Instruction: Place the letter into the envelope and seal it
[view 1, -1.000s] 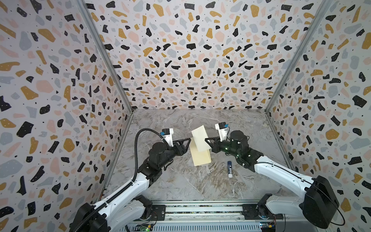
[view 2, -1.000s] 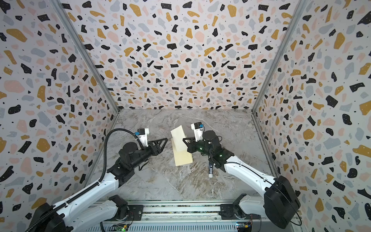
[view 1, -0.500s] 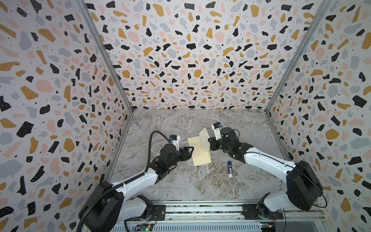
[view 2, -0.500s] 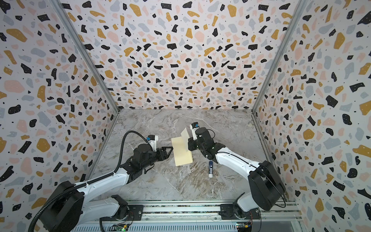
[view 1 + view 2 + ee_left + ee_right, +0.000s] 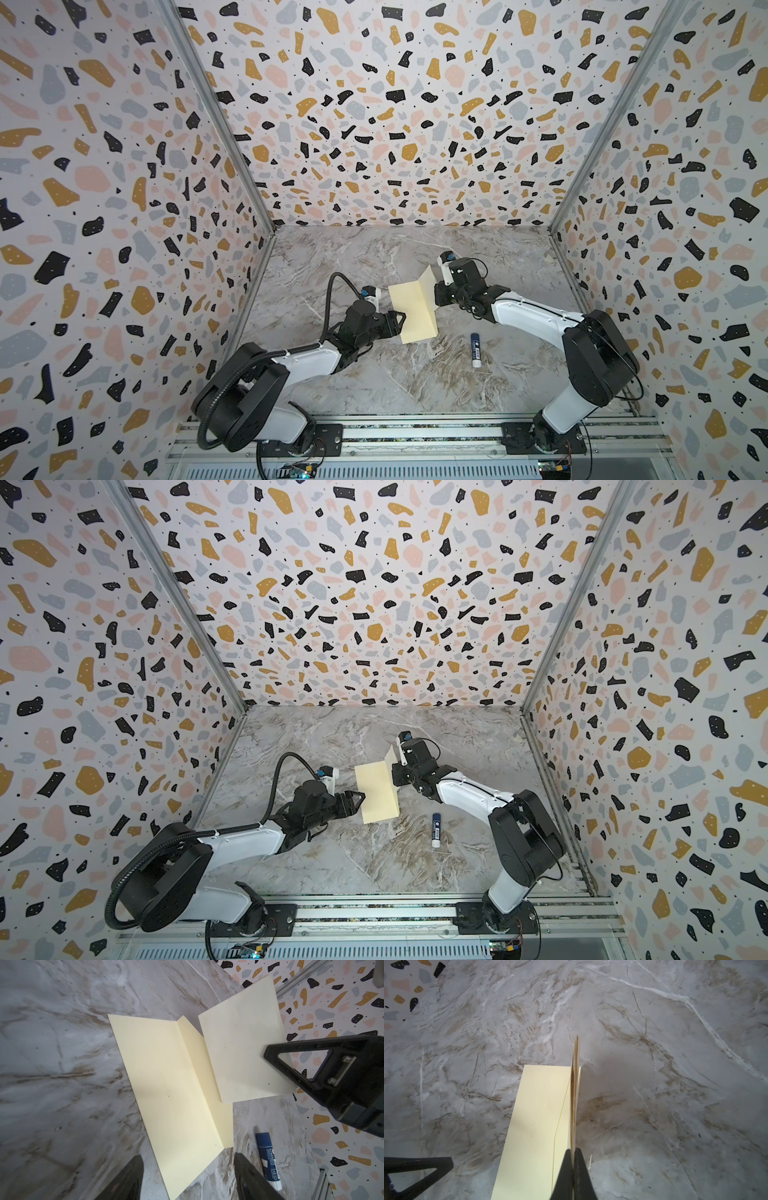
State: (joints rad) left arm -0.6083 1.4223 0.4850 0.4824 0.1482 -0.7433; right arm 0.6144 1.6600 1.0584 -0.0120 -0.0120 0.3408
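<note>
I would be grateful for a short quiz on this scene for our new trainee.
1. True or false: the right claw is shut on the letter.
2. The glue stick lies: A) on the table, beside the envelope; B) on the letter; C) against a wall.
3. Fill in: the left claw is ____ (open or shut).
Key: 1 true; 2 A; 3 open.
</note>
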